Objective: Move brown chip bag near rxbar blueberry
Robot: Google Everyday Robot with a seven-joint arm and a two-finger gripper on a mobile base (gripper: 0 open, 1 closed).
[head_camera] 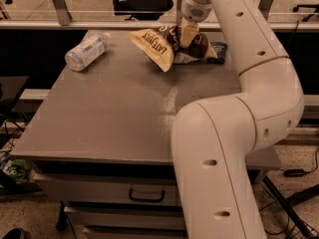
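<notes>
Lying water bottle (87, 51): on its side, far left on the table (109, 123).
Brown chip bag (155, 46): far middle, crumpled, cream end pointing near-left.
My gripper (188, 34): open at the bag's dark middle.
Rxbar blueberry (218, 51): just right of the bag.

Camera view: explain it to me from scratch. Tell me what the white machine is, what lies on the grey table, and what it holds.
There is only one picture, looking down across the table. The thick white jointed tube is the robot's single arm, which bends up and away to the table's far edge. At its tip is the pincer, down on the dark middle of the brown chip bag. It is open, not gripping the bag. Just beyond the bag, toward the picture's right, lies the rxbar blueberry, a small dark blue bar. At far left a clear water bottle lies on its side.
</notes>
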